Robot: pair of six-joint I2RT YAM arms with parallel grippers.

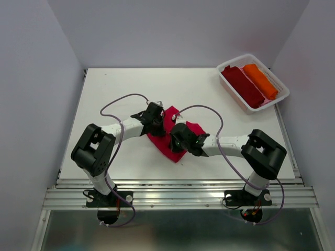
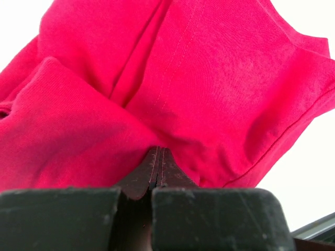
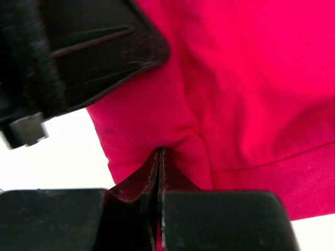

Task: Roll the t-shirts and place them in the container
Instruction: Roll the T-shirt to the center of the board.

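Observation:
A bright crimson-red t-shirt (image 1: 167, 148) lies bunched at the middle of the white table (image 1: 104, 94). My left gripper (image 1: 161, 124) is at its upper left edge. In the left wrist view that gripper (image 2: 158, 151) is shut on a fold of the red cloth (image 2: 209, 78), which rises in creases ahead of it. My right gripper (image 1: 176, 135) is over the shirt's lower right part. In the right wrist view it (image 3: 160, 151) is shut on a pinched ridge of the red cloth (image 3: 251, 78). The two grippers sit close together.
A white slatted basket (image 1: 272, 74) stands at the table's back right corner, holding a rolled dark maroon shirt (image 1: 243, 86) and a rolled orange shirt (image 1: 260, 81). The left gripper's black body (image 3: 78, 52) fills the right wrist view's upper left. Grey walls enclose the table.

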